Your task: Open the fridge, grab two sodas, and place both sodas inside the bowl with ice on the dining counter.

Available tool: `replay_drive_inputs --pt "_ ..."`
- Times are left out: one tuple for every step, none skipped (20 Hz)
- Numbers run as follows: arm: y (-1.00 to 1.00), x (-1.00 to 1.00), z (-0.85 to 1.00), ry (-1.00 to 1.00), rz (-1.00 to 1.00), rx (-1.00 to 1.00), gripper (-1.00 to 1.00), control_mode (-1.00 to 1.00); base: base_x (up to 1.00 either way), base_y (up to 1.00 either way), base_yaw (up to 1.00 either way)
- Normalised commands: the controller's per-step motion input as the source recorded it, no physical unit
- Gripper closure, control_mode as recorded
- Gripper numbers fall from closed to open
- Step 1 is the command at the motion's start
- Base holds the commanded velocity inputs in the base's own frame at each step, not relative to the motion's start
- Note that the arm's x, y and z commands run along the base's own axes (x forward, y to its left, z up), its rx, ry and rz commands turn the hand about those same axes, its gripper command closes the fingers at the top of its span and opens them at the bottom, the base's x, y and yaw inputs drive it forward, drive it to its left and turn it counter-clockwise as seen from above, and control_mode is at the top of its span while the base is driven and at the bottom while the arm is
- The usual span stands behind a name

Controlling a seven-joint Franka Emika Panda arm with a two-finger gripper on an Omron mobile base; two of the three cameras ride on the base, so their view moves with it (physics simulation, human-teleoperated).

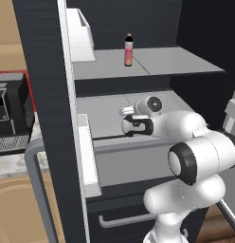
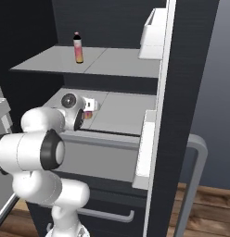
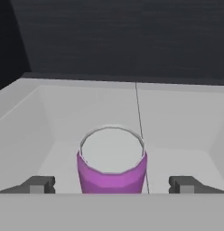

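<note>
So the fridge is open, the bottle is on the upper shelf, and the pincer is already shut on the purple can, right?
Not quite. In the hand view the pincer stands open, its fingertips apart on either side of the purple can, not closed on it. The fridge is open and the bottle is on the upper shelf.

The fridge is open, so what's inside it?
Inside the fridge, a slim bottle stands on the upper shelf. On the lower shelf, a purple can sits between the open end effector's fingertips. The drawers below are shut, so their contents are hidden.
</note>
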Motion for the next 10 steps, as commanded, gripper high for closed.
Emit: replay_drive_inputs --pt "0.00 0.17 0.00 0.00 0.00 0.00 -1.00 -1.00 0.00 0.00 0.00" --pt "0.00 0.16 0.00 0.00 0.00 0.00 -1.00 -1.00 0.00 0.00 0.00" --pt "0.00 0.18 0.00 0.00 0.00 0.00 -1.00 -1.00 0.00 0.00 0.00" --pt "0.00 0.15 -0.01 0.00 0.00 0.00 -1.00 -1.00 0.00 0.00 0.00" --pt "0.00 0.13 -0.03 0.00 0.00 0.00 -1.00 -1.00 0.00 0.00 0.00" --pt "0.00 0.12 -0.05 0.00 0.00 0.00 -1.00 -1.00 0.00 0.00 0.00" --pt "0.00 0.12 -0.06 0.00 0.00 0.00 -1.00 -1.00 0.00 0.00 0.00" --pt "0.00 0.12 -0.06 0.00 0.00 0.00 -1.00 -1.00 0.00 0.00 0.00" --pt "0.00 0.12 -0.07 0.00 0.00 0.00 -1.00 -1.00 0.00 0.00 0.00" --pt "0.00 0.12 -0.09 0.00 0.00 0.00 -1.00 -1.00 0.00 0.00 0.00"
